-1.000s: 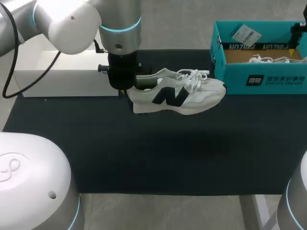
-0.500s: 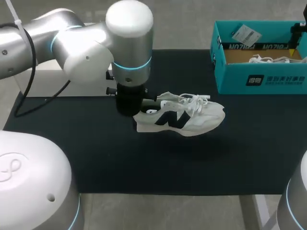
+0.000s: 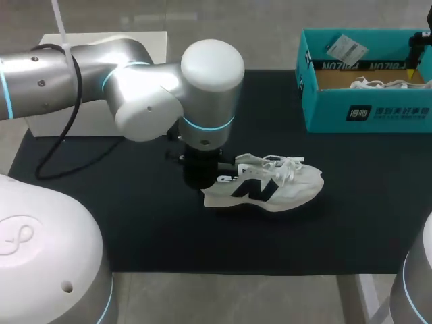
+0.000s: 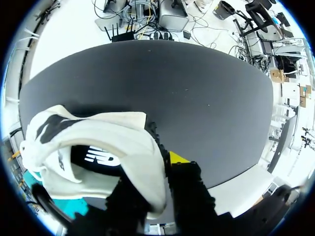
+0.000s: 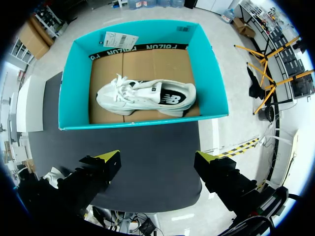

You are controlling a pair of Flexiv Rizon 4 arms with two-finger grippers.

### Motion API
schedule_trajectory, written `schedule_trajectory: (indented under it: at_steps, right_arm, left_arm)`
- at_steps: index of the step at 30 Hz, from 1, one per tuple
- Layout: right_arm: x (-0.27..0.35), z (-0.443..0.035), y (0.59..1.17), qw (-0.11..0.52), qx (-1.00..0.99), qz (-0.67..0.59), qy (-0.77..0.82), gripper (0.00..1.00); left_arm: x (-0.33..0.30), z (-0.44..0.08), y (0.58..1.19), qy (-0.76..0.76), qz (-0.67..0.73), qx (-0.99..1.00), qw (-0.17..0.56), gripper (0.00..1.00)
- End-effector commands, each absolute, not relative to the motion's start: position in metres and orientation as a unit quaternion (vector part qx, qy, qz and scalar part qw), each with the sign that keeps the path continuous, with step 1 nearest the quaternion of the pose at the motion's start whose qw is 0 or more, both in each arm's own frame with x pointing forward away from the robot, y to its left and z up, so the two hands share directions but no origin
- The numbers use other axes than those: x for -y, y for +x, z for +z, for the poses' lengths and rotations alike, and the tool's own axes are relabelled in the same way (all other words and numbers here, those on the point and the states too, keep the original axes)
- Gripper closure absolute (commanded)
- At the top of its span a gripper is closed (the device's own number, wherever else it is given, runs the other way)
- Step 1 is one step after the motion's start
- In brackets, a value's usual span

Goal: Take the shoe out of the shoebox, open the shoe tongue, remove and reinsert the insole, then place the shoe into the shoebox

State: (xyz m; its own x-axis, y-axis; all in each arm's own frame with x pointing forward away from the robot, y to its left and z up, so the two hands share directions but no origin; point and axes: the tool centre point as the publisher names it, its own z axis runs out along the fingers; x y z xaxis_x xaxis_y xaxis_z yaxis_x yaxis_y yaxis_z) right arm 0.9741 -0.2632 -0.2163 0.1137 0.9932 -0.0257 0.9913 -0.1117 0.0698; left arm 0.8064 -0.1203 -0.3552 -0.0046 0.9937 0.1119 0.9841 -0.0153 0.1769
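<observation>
my left gripper [image 4: 156, 173] pinches the heel wall of the white sneaker with a dark side logo [image 3: 270, 189], which is at the black mat [image 3: 135, 223] mid-frame in the head view, toe to the right. my right gripper [image 5: 157, 160] hangs with its fingers spread in front of the teal cardboard shoebox [image 3: 368, 115] at upper right, which holds a second white sneaker [image 5: 142, 96].

The shoe [image 3: 266, 189] at centre frame is white with a black logo. The shoebox [image 3: 337, 111] at upper right is teal, brown inside. The counter [image 3: 337, 229] is black.
</observation>
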Motion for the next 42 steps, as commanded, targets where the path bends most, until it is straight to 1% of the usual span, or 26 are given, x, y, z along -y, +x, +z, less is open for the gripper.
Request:
schedule_trajectory:
  at_steps: [1,24,34,42]
  right_arm:
    - [0.263,-0.216,0.973,0.035,-0.665,0.015,0.746,0.00]
    - [0.263,-0.216,0.973,0.035,-0.665,0.015,0.746,0.00]
    - [0.263,-0.216,0.973,0.035,-0.665,0.015,0.746,0.00]
    - [0.263,-0.216,0.973,0.035,-0.665,0.015,0.746,0.00]
  left_arm:
    - [0.136,-0.364,0.812,0.700,0.117,-0.705,0.009,1.00]
    - [0.143,-0.398,0.806,0.690,0.098,-0.717,-0.012,1.00]
    - [0.142,-0.388,0.811,0.681,0.088,-0.727,0.016,1.00]
    - [0.138,-0.388,0.815,0.686,0.087,-0.723,0.010,1.00]
